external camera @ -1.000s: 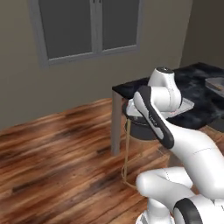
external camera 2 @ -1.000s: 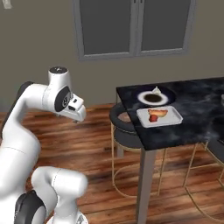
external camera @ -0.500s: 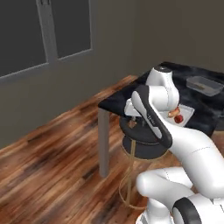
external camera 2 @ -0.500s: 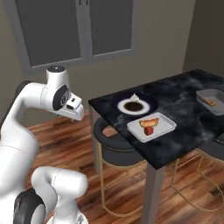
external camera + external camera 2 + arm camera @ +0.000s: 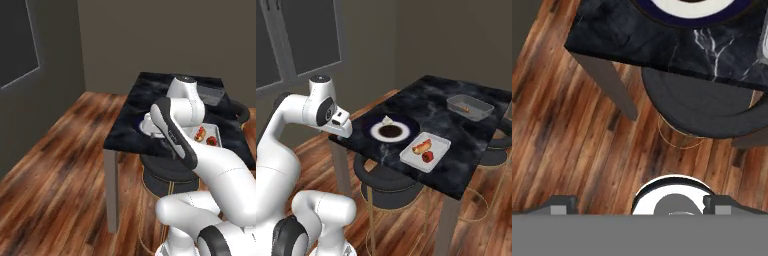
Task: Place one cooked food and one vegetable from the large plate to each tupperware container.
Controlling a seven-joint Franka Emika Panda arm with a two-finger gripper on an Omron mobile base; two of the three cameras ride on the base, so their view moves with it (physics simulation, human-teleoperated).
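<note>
Pincer: my pincer hangs above the wooden floor beside the worktop corner, its two tips far apart with nothing between them.
Pincer from the right base view: the hand sits just off the near-left edge of the worktop, beside the large plate and not touching it.
Worktop: black marble with pale veins, on grey legs.
Large plate: the large plate lies flat near the worktop's near-left corner; being round, it has no long axis. A small pale piece rests on its white ring at the far side.
Large plate from my hand: its navy rim and white ring show at the top edge.
Pale container: the pale grey-white tupperware container lies just beside the plate, toward the right, long axis running from the near edge toward the far right. An orange-brown cooked item and a red vegetable sit inside, side by side.
Dark container: the darker translucent tupperware container stands well apart at the far right, long axis slanting across the worktop, with a small orange piece inside.
Stool: a round dark stool is tucked under the worktop's near edge.
Writing: I can read no labels or brands anywhere.
</note>
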